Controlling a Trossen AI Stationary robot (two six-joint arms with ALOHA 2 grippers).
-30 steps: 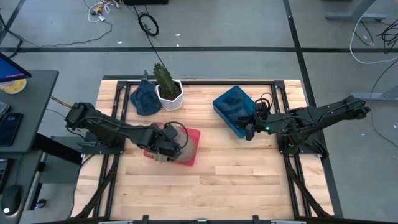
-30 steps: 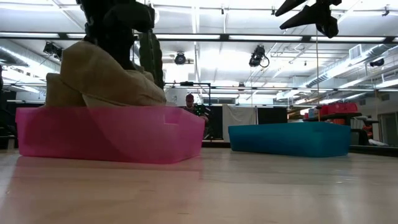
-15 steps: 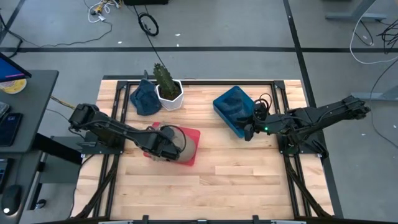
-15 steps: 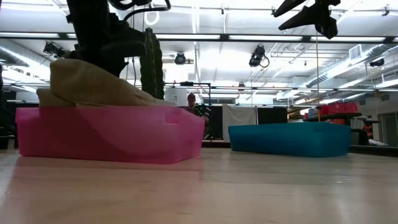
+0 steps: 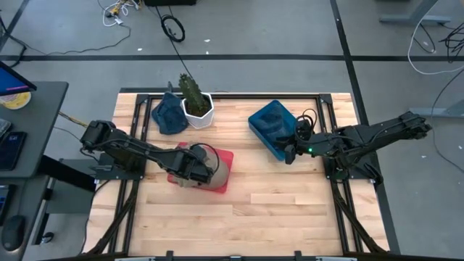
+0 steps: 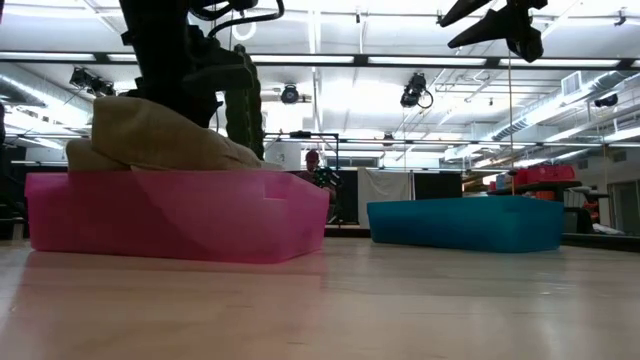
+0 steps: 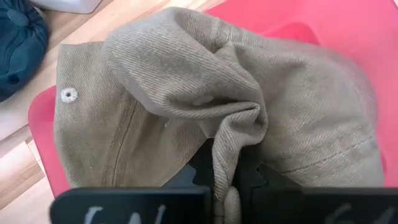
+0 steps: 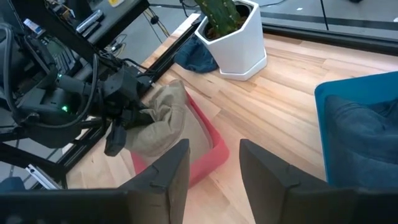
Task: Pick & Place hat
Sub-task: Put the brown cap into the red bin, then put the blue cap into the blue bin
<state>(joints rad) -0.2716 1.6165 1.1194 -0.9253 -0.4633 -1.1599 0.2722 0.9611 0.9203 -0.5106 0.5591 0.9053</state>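
A tan hat [image 5: 190, 171] lies crumpled in the pink bin [image 5: 223, 171] at the table's middle left; in the low view the tan hat [image 6: 160, 138] bulges above the pink bin's rim [image 6: 180, 212]. My left gripper [image 7: 227, 182] is shut on it, over the bin [image 5: 197, 165]. My right gripper [image 8: 214, 169] is open and holds nothing. It hovers at the near right corner of the blue bin [image 5: 272, 127], above the table [image 5: 288, 154]. A dark blue hat [image 5: 168, 114] rests on the table beside a white cactus pot [image 5: 197, 106]. My left gripper pinches a raised fold of the tan hat's crown [image 7: 235, 146] between its two fingers, coming slanting down from the table's left. The cloth bunches into wrinkles at the fingers. The hat's body rests in the pink bin [image 7: 323, 25], its upper part standing above the rim.
The blue bin [image 8: 364, 124] holds dark blue cloth. The cactus pot [image 8: 239, 34] and the dark blue hat [image 7: 15, 37] stand near the far edge. Bare wood spans the table's near half. Black frame rails run along both sides.
My left gripper has moved down with the tan hat, staying shut on it. The hat has sunk lower into the pink bin and flattened out, its top now less far above the rim.
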